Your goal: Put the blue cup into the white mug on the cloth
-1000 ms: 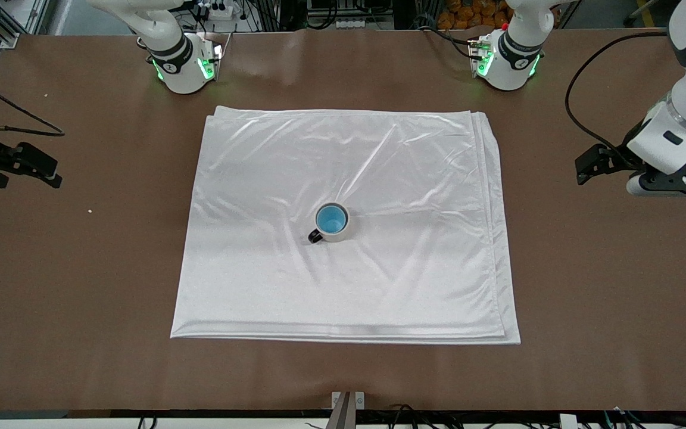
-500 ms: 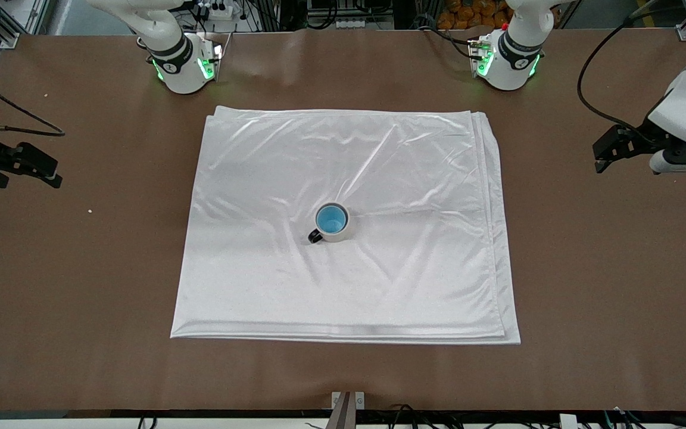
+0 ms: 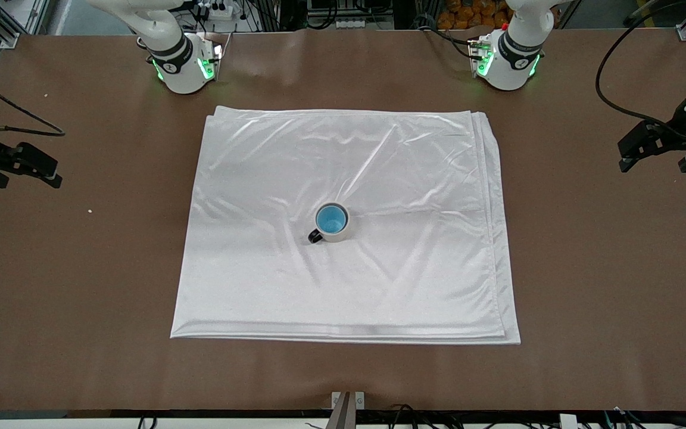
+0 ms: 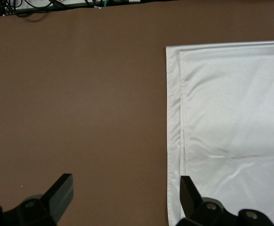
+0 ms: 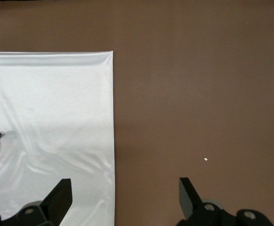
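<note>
A brown table (image 3: pixel 587 268) fills the scene, with 2 arm bases along its upper edge in the front view and a clutter of cables and racks above that edge. The cloth (image 3: pixel 379 286), a shiny white rectangle folded in layers, lies flat at the table's centre. The white mug (image 3: pixel 337 229) stands upright near the middle of the cloth, its dark handle (image 3: pixel 314 236) turned toward the right arm's end of the table and toward the front camera. The blue cup (image 3: pixel 331 219) sits inside the mug, rim up, only its blue interior visible. The left gripper (image 3: pixel 664 149) hangs over bare table at the left arm's end, well apart from the cloth; over the last second it has drawn steadily away from the cloth toward the table's edge. Its jaws stand wide and empty (the left wrist view shows both fingers (image 4: pixel 56 193) spread above the table beside the cloth's layered edge). The right gripper (image 3: pixel 18 167) waits over bare table at the right arm's end, jaws likewise spread and holding nothing, as the right wrist view confirms. With the cup nested in the mug and both arms clear, the placement appears complete, and the left arm's retreat reads as a withdrawal.
</note>
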